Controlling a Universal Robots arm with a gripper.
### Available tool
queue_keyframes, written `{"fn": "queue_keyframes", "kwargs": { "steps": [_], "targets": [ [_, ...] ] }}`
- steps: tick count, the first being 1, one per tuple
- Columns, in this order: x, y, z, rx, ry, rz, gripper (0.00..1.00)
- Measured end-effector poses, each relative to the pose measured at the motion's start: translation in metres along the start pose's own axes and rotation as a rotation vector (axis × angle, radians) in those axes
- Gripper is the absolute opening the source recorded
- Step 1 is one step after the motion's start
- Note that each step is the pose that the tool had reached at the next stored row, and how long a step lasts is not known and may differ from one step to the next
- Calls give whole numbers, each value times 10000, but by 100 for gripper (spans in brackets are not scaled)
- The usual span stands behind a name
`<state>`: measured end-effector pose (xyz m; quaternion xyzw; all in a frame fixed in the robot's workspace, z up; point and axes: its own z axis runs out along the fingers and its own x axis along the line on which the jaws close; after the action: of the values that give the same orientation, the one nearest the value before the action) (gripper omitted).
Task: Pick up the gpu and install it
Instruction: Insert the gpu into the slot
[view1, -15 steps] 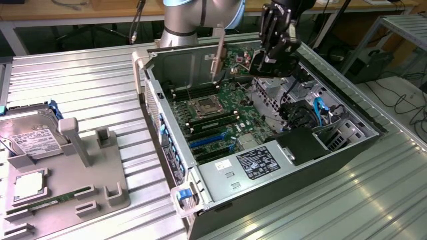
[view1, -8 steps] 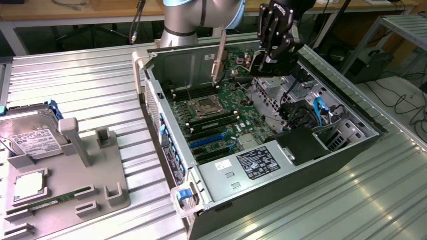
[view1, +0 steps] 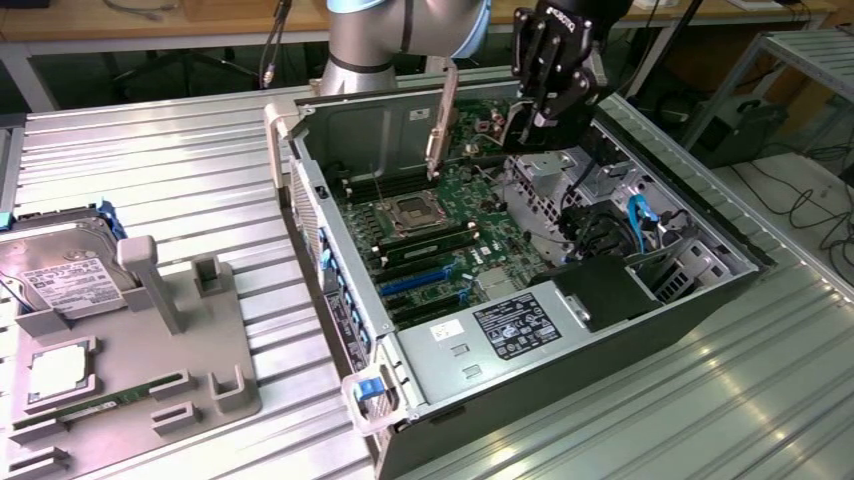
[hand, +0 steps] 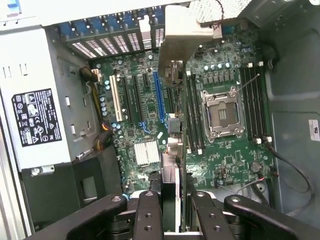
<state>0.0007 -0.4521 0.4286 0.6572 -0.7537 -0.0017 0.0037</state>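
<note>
- The gpu (view1: 437, 125) sits upper centre in the exterior view, above the open computer case (view1: 574, 400), gripped edge-on by the gripper (hand: 175, 212) with its fingers set narrow.
- We judge it should stay level, with its edge parallel to the blue slot (hand: 159, 95).
- Room is tight: the power supply (view1: 501, 325) and drive cage (view1: 541, 190) crowd the motherboard (view1: 467, 215).

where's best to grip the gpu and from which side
Pinch the gpu across its two flat faces at the upper edge, coming from above, as the tool does now. It hangs on edge over the motherboard, so that likely leaves its lower edge and bracket free.
</note>
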Motion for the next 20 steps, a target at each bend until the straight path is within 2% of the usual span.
{"fn": "queue_keyframes", "kwargs": {
  "steps": [9, 20],
  "targets": [
    [0, 2, 1, 4, 7, -1012, 27],
    [10, 68, 14, 4, 12, -1515, 27]
  ]
}}
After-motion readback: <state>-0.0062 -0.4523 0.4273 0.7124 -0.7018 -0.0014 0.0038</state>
